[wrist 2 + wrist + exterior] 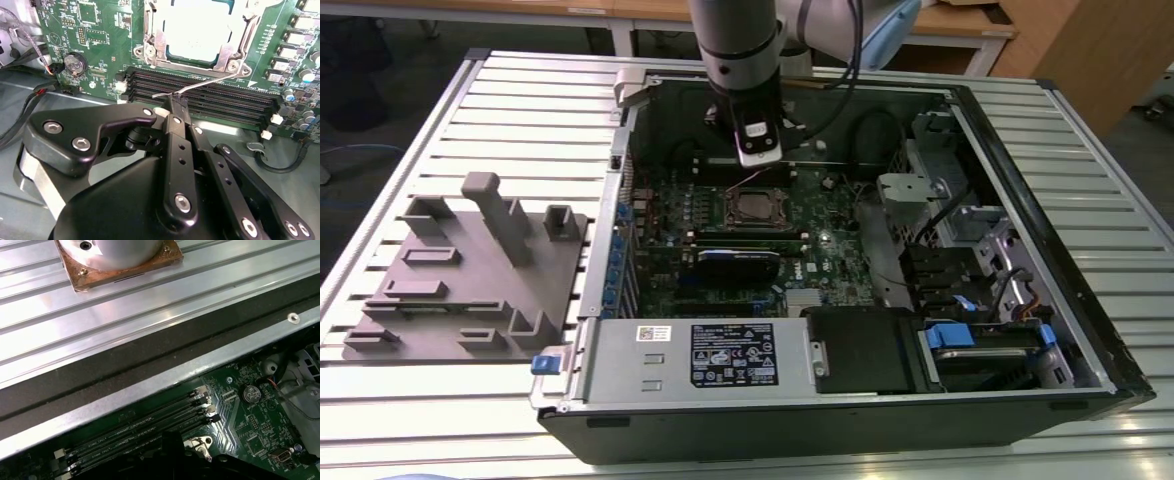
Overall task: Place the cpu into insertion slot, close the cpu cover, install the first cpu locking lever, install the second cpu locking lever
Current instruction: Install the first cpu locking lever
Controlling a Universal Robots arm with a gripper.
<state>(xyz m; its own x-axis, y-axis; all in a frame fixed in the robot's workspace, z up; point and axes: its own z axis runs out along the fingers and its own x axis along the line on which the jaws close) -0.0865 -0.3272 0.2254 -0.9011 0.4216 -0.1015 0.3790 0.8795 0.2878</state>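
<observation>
Gripper point(175, 102) fingers sat closed together in the second wrist view. Their tips touched the thin wire locking lever point(210, 82) near its hooked end, but I could not tell whether the wire was pinched between them. The lever slanted from the tips toward a corner of the cpu cover point(150, 37). This cover lay flat over the cpu point(197, 25), whose bright metal top showed through the window, seated in the insertion slot point(750, 208). Black memory slots point(210, 97) lay between the fingertips and the insertion slot, just under the lever. A coin cell point(75, 63) sat well apart on the green motherboard point(105, 45).

In the exterior view the arm point(736, 50) stood at 12 o'clock from the insertion slot and hid the board there. A black expansion card point(738, 265) lay at 6 o'clock, with the power supply point(687, 355) beyond it. At 9 o'clock, outside the computer case point(827, 430), a grey fixture block point(467, 270) rested on the slatted table point(534, 90).
</observation>
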